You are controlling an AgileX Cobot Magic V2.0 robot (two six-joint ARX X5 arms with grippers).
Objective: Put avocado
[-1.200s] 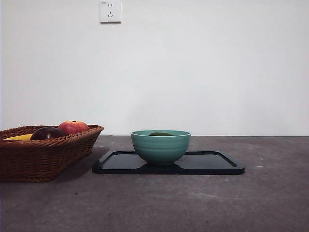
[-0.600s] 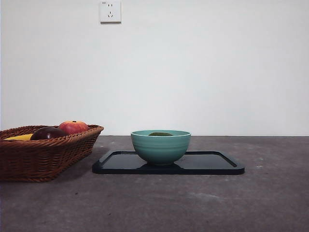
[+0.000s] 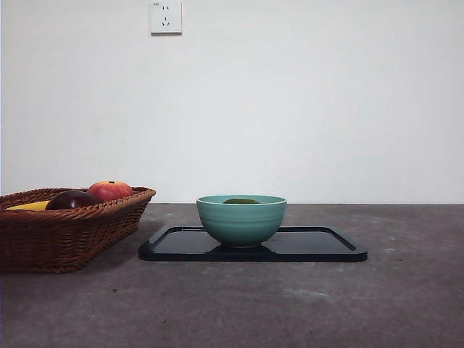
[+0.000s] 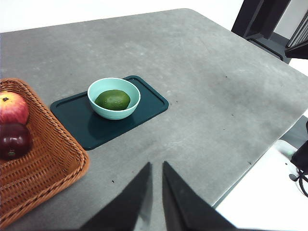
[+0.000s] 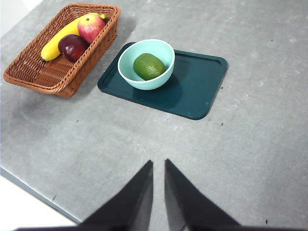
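Only a sliver of avocado (image 3: 241, 201) tops the bowl (image 3: 241, 221) rim; left gripper (image 4: 156, 168) and right gripper (image 5: 158, 166) hover nearly closed, empty.

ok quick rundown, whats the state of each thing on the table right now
avocado: lying in the bowl, free of both grippers
bowl: upright on the tray, toward its basket end
tray: flat on the table, its other half bare
basket: on the table beside the tray, holding fruit
apple: in the basket
dark purple fruit: in the basket, next to the apple
banana: in the basket
left gripper: raised, nearly closed, empty
right gripper: raised, nearly closed, empty
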